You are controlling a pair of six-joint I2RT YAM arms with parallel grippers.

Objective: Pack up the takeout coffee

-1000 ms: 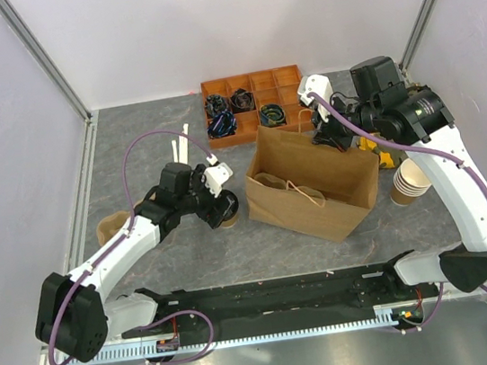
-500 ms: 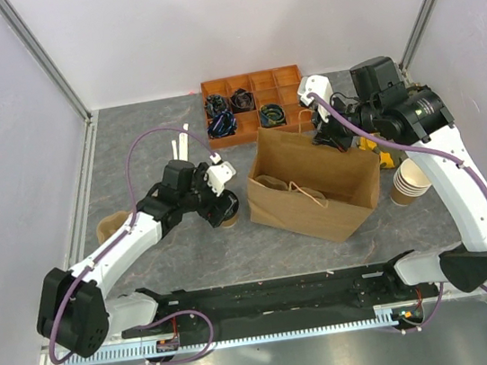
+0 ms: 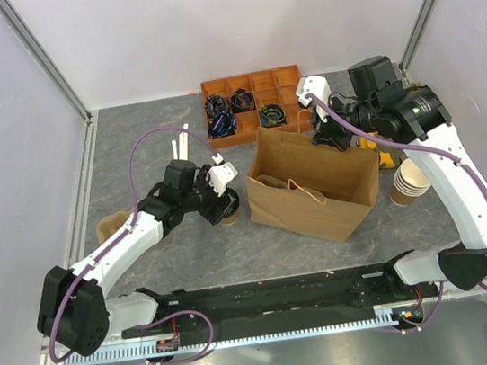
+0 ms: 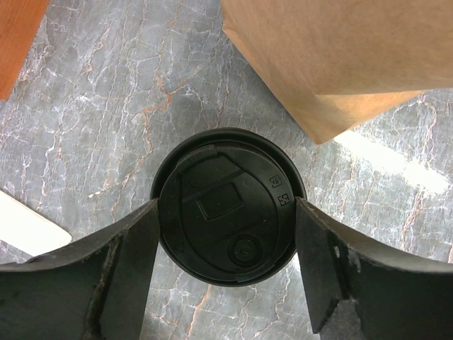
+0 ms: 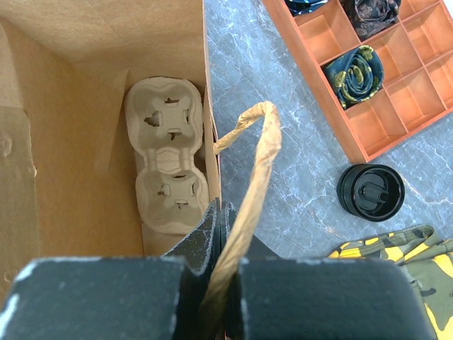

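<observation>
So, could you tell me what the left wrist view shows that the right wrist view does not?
Only the left wrist: the takeout coffee clasped by the left jaws. Only the right wrist: the pulp cup carrier inside the paper bag, the twine handle looping over the right jaws, a black lid. Both: that bag and the orange tray.

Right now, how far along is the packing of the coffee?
Done: the paper bag stands open with a cup carrier inside, its rim pinched by the right fingers. In hand: the left fingers clamp the lidded takeout coffee, which stands on the table beside the bag. Left: lifting it into the carrier, whose sockets are empty.
</observation>
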